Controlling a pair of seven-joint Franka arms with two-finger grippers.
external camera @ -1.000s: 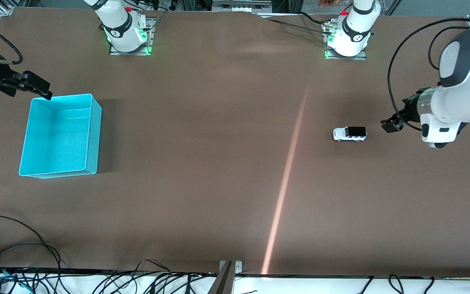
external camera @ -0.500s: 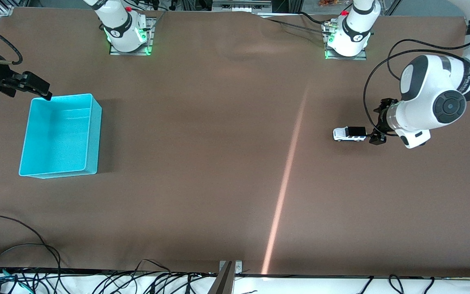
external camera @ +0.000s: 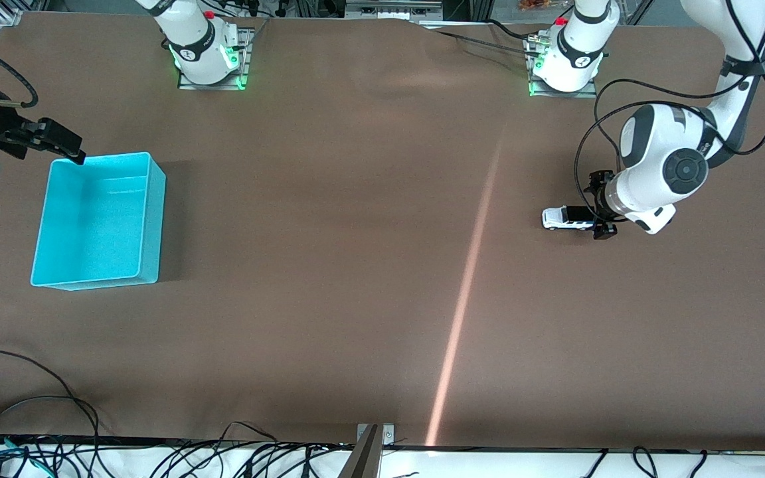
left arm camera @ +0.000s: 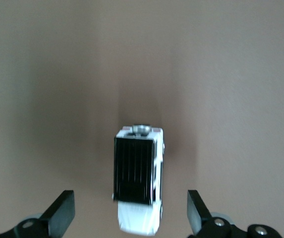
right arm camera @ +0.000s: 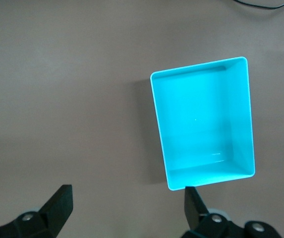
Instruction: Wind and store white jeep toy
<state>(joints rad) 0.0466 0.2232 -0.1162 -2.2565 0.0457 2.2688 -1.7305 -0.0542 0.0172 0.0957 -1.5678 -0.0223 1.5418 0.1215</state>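
Observation:
The white jeep toy (external camera: 568, 218) stands on the brown table toward the left arm's end, white with a black roof. My left gripper (external camera: 599, 208) hangs low over it, open. In the left wrist view the jeep (left arm camera: 138, 181) lies lengthwise between the two fingers (left arm camera: 62, 212), and neither finger touches it. The cyan bin (external camera: 90, 226) sits empty toward the right arm's end of the table. My right gripper (external camera: 57, 143) waits in the air beside one corner of the bin. It is open, and the right wrist view shows the bin (right arm camera: 203, 124) below with nothing between the gripper (right arm camera: 127, 206) fingers.
Both arm bases (external camera: 208, 56) stand along the table edge farthest from the front camera. A pale streak of light (external camera: 465, 299) crosses the table. Loose black cables (external camera: 30, 411) and a metal bracket (external camera: 372, 435) lie at the edge nearest the front camera.
The left arm has swung in from its end of the table and lowered its gripper over the jeep. The jeep, bin and right arm have not moved.

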